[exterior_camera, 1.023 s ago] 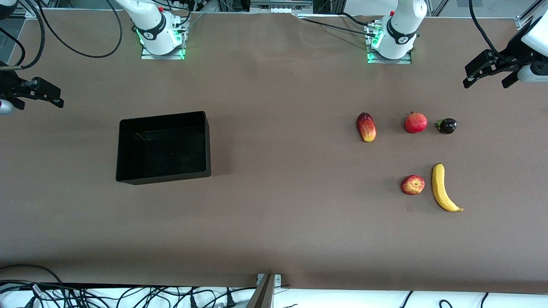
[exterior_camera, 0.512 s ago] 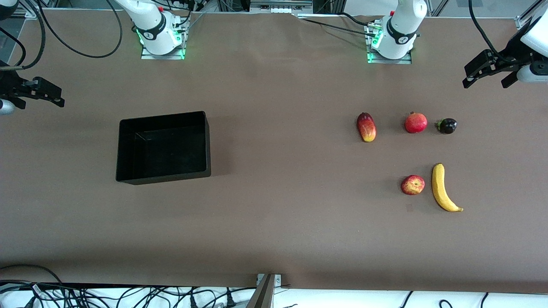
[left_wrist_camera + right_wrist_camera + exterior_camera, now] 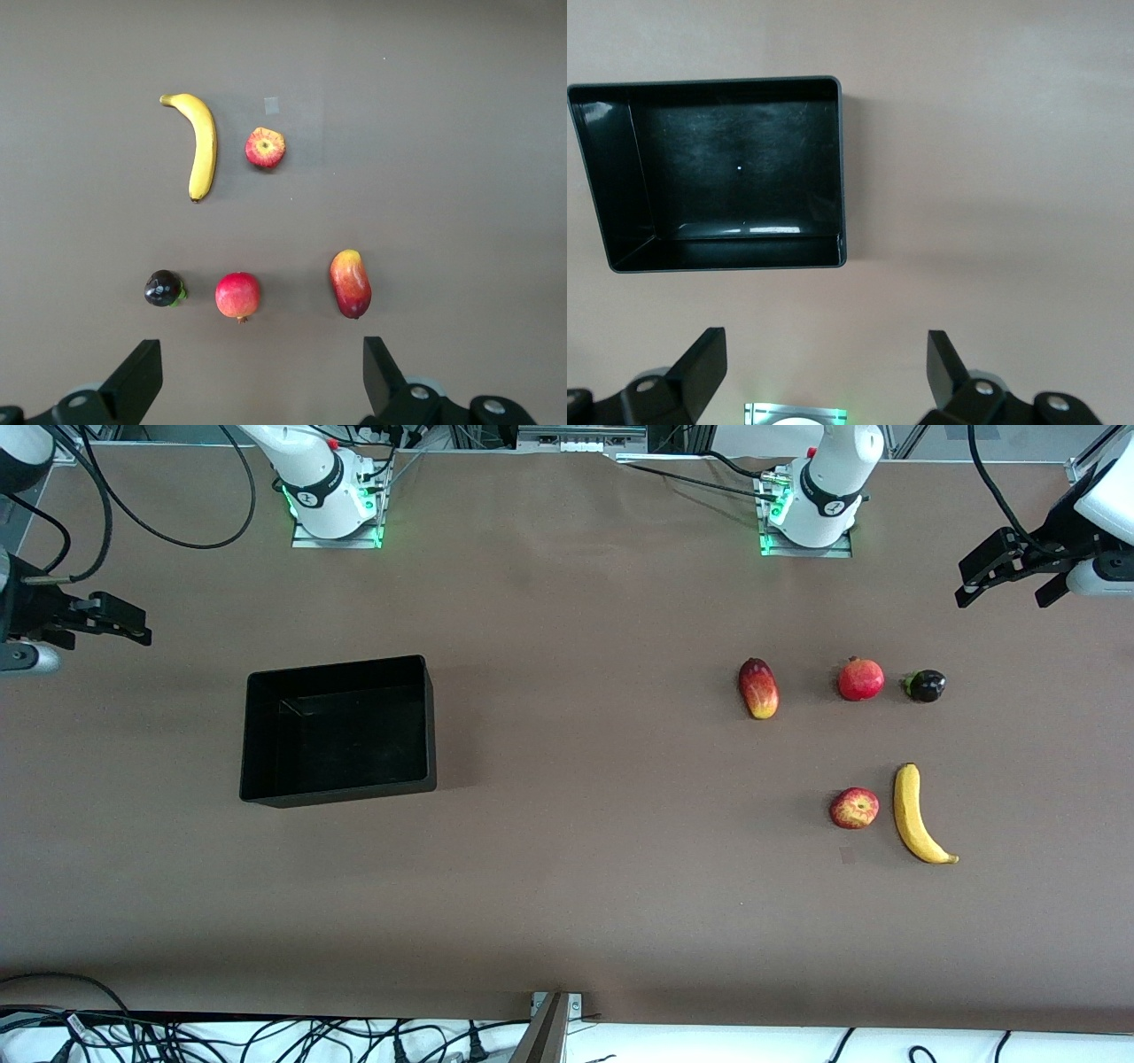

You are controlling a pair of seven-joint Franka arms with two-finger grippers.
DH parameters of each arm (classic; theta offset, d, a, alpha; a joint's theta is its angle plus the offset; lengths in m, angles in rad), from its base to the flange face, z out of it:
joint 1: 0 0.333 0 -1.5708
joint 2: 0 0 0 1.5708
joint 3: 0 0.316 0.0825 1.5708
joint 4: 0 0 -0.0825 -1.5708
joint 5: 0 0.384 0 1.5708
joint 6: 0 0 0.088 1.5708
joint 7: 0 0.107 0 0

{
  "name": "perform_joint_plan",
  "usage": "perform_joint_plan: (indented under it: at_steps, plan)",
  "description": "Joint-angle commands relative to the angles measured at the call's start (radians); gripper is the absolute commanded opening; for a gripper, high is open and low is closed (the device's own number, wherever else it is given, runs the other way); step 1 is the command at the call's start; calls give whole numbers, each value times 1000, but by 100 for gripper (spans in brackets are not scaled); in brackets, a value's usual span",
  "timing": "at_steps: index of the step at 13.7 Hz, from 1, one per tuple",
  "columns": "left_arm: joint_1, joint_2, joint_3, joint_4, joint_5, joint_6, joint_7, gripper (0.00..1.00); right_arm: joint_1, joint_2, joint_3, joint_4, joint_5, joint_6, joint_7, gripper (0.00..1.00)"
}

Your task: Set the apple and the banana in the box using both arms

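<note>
Brown matte table (image 3: 567,886) filling nearly the whole frame, evenly lit, faint creases across the upper middle. White strip along the bottom edge, strewn with black cables (image 3: 266,1036) at lower left. Small metal bracket (image 3: 556,1005) at bottom centre, a grey bar (image 3: 540,1041) slanting down from it. Aluminium framing (image 3: 580,438) along the top edge. Green glow on two metal base plates (image 3: 337,536) near the top.

Five pieces of fruit lie on the table: one apple (image 3: 854,809), one banana (image 3: 916,815), one oval red-yellow fruit (image 3: 758,688), one plain red round fruit (image 3: 860,679) and one small dark fruit (image 3: 925,685). There is one black box (image 3: 266,793). Two grippers show, left (image 3: 1010,577) and right (image 3: 93,618).
</note>
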Motion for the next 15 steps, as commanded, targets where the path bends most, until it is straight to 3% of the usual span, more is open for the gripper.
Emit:
perform_joint_plan:
  at_steps: [1,4,6,12,15]
  plan:
    - [-11,-7,10,-8,-24,4,-8,100,7,40,1,0,-5,-8,5,100]
    - [-11,-7,10,-8,-24,4,-8,100,5,126,-2,-17,-8,58,0,100]
    - [-11,-7,10,-8,-24,4,-8,100,2,142,-5,-110,-5,161,3,100]
    - [-11,-6,10,-10,-24,5,-7,100,-1,148,-8,-500,-3,748,16,100]
    - [-12,-4,10,-10,-24,7,-7,100,-2,171,-8,-614,-3,968,16,100]
